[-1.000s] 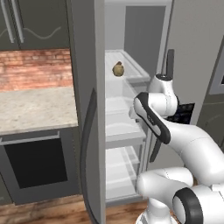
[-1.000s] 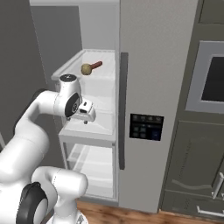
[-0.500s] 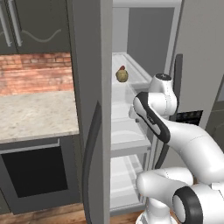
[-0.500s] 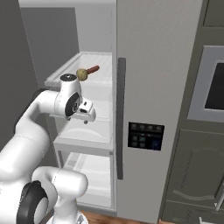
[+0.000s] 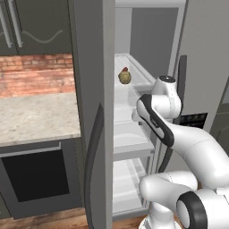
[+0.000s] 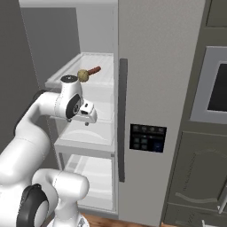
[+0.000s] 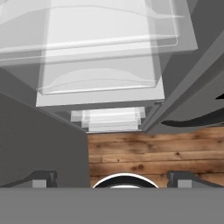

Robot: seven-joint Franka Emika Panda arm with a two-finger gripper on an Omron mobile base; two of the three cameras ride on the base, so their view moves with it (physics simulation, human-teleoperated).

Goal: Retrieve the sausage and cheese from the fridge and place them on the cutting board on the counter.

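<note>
Cheese beside sausage on fridge shelf, no readable writing

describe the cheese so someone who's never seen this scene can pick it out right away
Find the tall grey fridge with its left door open. On the upper pale shelf inside sits the cheese, a small rounded yellowish-tan lump near the shelf's front. Its only neighbour, the sausage, touches it but is a slim reddish-brown cylinder.

Glossy white arm, dark joints
</note>
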